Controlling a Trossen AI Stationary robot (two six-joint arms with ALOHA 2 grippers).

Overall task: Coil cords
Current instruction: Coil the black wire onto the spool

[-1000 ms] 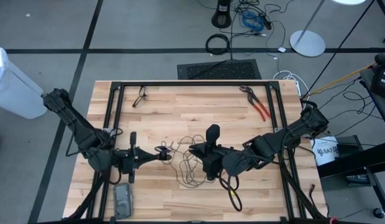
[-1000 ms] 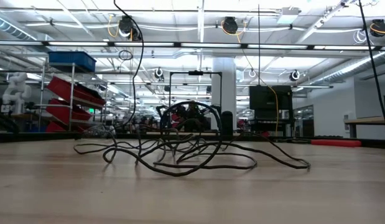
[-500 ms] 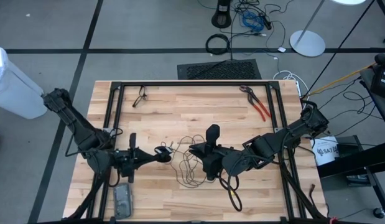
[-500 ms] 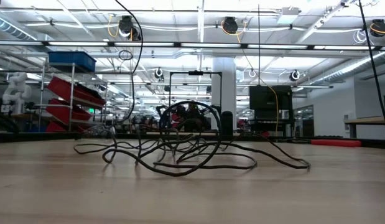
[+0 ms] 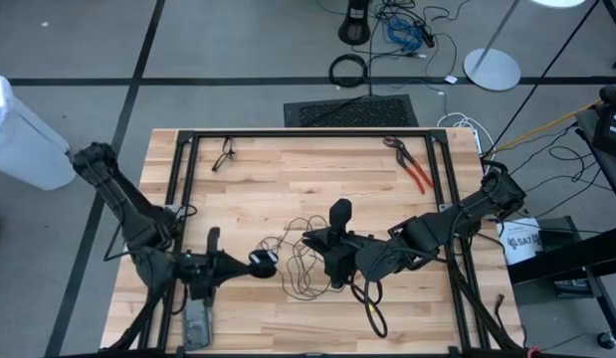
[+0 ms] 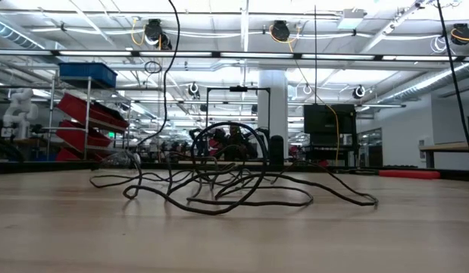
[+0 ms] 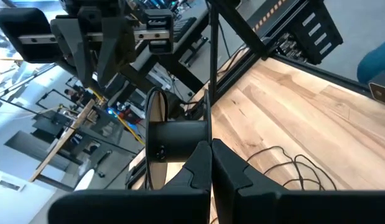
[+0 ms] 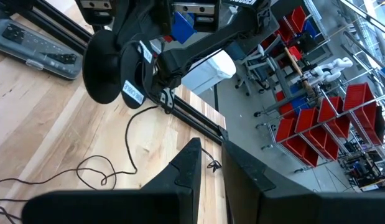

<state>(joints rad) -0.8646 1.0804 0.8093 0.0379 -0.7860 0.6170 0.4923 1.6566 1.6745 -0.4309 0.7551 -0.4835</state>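
The thin black cord (image 5: 300, 261) lies in loose loops on the table's middle; in the low view one loop (image 6: 230, 163) stands upright. A stretch of cord (image 6: 167, 68) rises from the heap out of that picture's top. My left gripper (image 5: 242, 270) hovers left of the heap, shut, with a round black reel-like piece (image 7: 173, 149) at its tips. My right gripper (image 8: 218, 160) hangs above the heap's right side (image 5: 312, 244). Its fingers stand slightly apart, with nothing visible between them. My left gripper carries one end of the cord, raised off the table. The cord drops slack from under its tips (image 8: 164, 104) to the wood. The round black piece hides what the shut fingers pinch. The fingers come in nearly level from the table's left.
Red-handled pliers (image 5: 412, 167) lie far right and a small dark wire item (image 5: 224, 154) far left. A flat grey device (image 5: 196, 320) lies at the near left. A black frame (image 5: 308, 133) rims the table.
My left gripper has gone toward the table's near edge and a little right, rolling as it went, still shut. The raised stretch of cord has swung along with it, while the heap on the table has barely shifted.
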